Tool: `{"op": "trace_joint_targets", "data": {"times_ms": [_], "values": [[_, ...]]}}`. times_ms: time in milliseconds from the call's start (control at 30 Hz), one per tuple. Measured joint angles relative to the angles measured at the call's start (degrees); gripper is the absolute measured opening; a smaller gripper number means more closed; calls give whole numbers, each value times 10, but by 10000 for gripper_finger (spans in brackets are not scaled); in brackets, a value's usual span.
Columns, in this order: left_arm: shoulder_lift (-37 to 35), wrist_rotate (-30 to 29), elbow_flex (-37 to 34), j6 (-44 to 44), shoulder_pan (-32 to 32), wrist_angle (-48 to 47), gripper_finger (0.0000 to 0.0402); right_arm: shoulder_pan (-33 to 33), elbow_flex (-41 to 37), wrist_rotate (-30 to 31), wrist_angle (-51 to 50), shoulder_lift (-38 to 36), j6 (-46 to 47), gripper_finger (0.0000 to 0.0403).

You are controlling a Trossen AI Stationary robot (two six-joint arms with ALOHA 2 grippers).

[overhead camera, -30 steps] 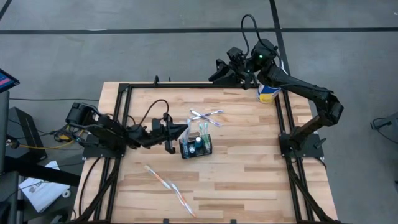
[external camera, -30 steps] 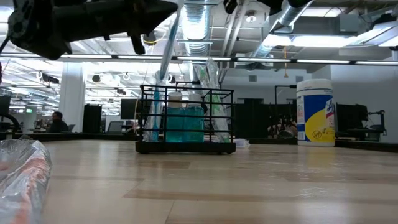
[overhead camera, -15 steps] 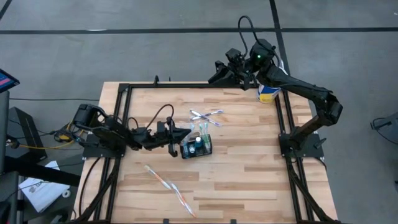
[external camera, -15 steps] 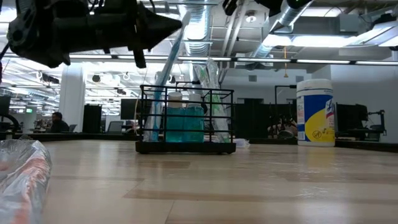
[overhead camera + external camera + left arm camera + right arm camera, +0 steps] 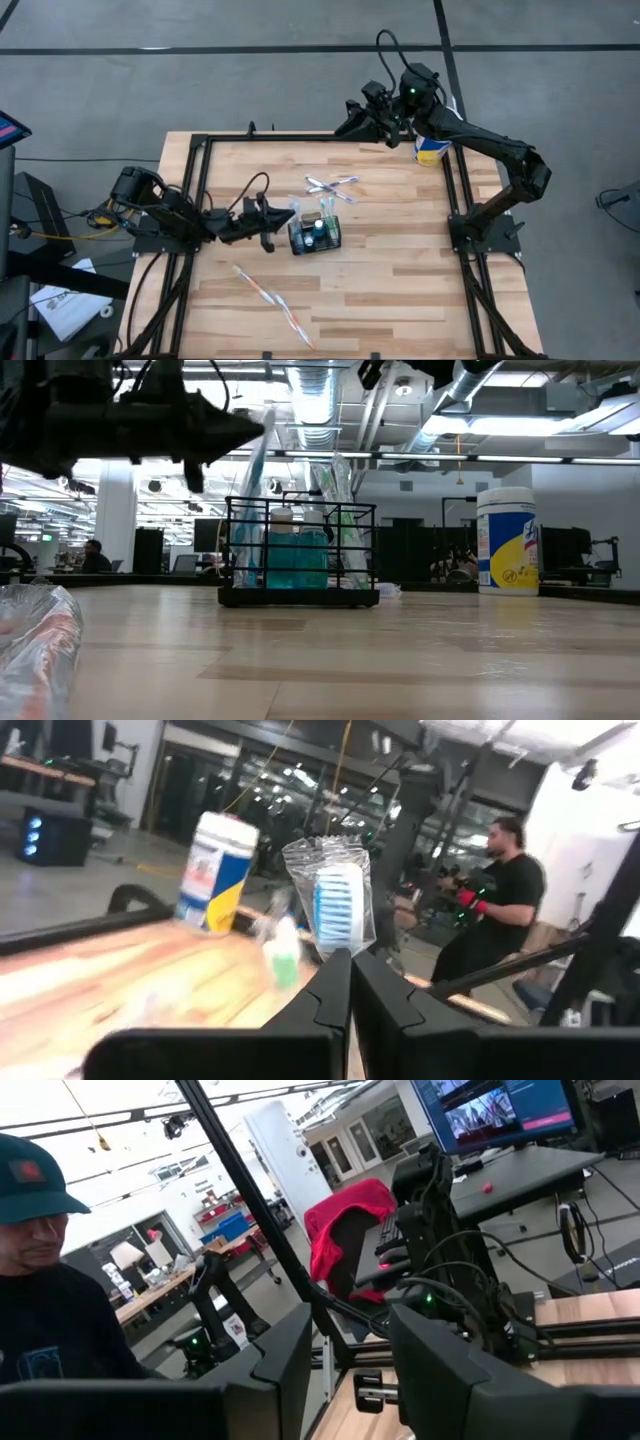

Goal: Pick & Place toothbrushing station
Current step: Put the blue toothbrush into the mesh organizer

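Left hand, fingers clamped on a wrapped toothbrush, just left of the black wire-mesh toothbrushing station at mid-tabletop. Far corner: right hand, fingers apart, near the wipes tub.

You look straight down on the whole table; your low camera faces level across it, sharing the wire basket.
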Motion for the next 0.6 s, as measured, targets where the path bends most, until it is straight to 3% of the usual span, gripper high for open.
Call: {"op": "trace_joint_targets", "data": {"times_ms": [600], "values": [[0, 14, -43, -47, -13, -13, 0, 0, 0, 4, 2, 1, 0, 127]]}}
